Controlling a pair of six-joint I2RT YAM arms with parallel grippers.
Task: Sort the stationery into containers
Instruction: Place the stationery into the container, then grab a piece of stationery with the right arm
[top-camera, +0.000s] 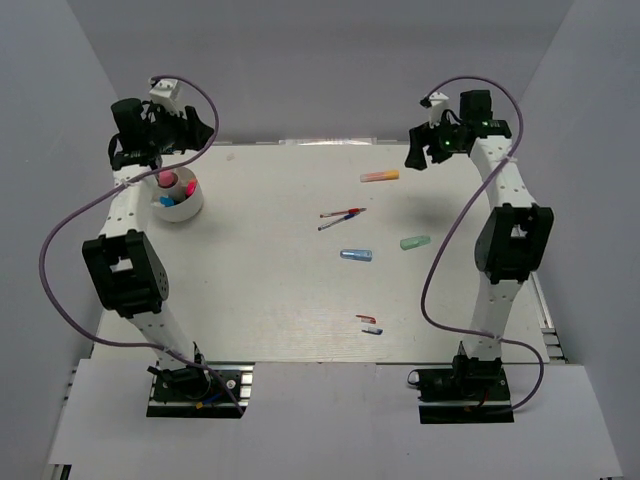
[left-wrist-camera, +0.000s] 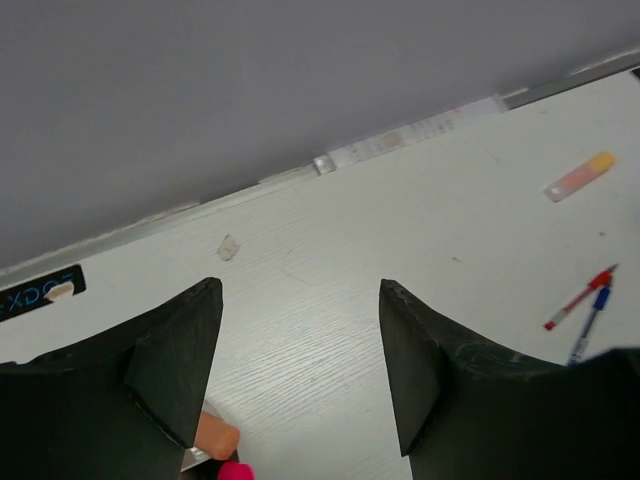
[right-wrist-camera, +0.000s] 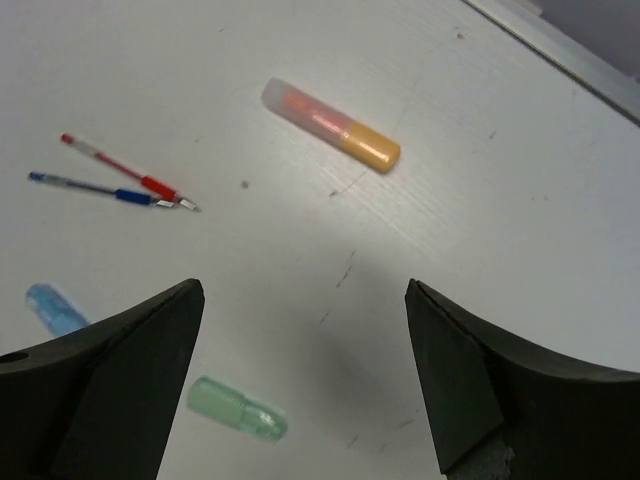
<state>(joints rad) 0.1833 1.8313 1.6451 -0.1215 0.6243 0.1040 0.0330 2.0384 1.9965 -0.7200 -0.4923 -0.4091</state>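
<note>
The white bowl (top-camera: 187, 205) at the table's far left holds a pink stick, a blue marker and an orange one. My left gripper (top-camera: 200, 128) hangs open and empty above it; an orange tip (left-wrist-camera: 215, 437) and a pink tip (left-wrist-camera: 235, 470) show below its left finger. My right gripper (top-camera: 418, 155) is open and empty, high over the far right. On the table lie an orange highlighter (top-camera: 380, 176) (right-wrist-camera: 330, 124) (left-wrist-camera: 580, 177), a red pen (top-camera: 342, 213) (right-wrist-camera: 125, 172) and a blue pen (right-wrist-camera: 90, 187), a blue marker (top-camera: 356, 255) (right-wrist-camera: 55, 306), a mint marker (top-camera: 414, 242) (right-wrist-camera: 237, 408).
Two short pieces, one red (top-camera: 366, 318) and one pale with a blue end (top-camera: 372, 329), lie near the table's front edge. Grey walls close in the left, back and right. The arm bases stand at the near edge.
</note>
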